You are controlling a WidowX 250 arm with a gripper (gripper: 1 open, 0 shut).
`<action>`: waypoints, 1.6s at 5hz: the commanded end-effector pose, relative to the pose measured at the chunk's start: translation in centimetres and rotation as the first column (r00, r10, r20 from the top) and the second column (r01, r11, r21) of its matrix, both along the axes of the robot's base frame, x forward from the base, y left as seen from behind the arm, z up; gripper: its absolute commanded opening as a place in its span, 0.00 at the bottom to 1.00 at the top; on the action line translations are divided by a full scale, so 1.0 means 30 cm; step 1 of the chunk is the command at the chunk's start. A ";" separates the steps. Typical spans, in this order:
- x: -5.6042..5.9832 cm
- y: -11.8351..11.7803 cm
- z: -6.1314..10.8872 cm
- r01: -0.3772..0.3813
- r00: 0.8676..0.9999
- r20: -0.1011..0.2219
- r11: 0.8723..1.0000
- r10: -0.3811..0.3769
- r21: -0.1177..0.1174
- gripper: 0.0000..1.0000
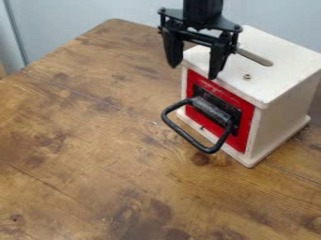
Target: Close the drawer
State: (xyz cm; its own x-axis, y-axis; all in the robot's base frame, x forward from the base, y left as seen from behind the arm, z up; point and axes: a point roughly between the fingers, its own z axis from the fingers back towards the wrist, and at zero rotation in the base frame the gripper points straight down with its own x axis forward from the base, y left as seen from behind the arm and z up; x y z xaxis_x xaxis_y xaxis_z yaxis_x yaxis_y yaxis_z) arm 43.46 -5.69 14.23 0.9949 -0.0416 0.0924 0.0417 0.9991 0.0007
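Observation:
The drawer (247,120) has a glossy red front with a black latch plate and sits in the left face of a cream wooden box (273,75). Its front looks close to flush with the box. Its large black loop handle (197,142) sticks out forward above the wooden table (88,141). My gripper (193,68) points down, open and holding nothing. It hovers above the box's upper left edge, over the drawer front and apart from the handle.
The box stands near the table's right side. Bare wooden tabletop stretches to the left and front. The table's far edge runs behind the box, with a pale wall beyond it.

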 end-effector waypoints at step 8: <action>-0.019 -0.073 0.017 0.063 0.998 0.030 0.998 -0.063 -0.004 1.00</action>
